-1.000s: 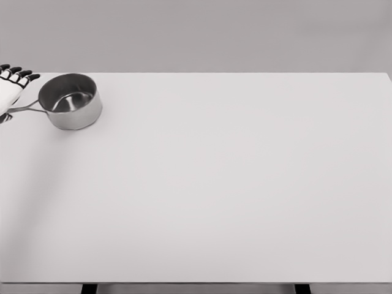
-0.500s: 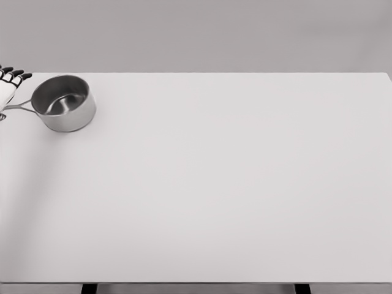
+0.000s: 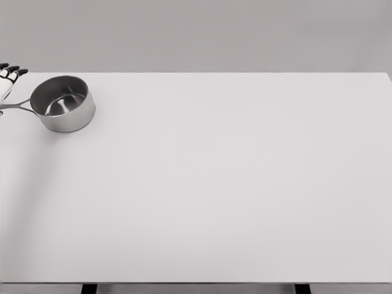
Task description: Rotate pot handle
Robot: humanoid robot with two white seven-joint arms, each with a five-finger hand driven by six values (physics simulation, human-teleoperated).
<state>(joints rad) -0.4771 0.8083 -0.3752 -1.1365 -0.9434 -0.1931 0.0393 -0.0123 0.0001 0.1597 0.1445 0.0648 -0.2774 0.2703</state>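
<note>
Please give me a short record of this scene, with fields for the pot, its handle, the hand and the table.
pot: steel saucepan, upright, nothing seen inside, at the far left corner of the table
handle: thin metal handle, pointing left toward the picture's edge
left hand: only the dark fingertips and a bit of white show at the left edge, just above the handle; grip cannot be judged
right hand: not in view
table: white tabletop, dark legs visible at the bottom edge
</note>
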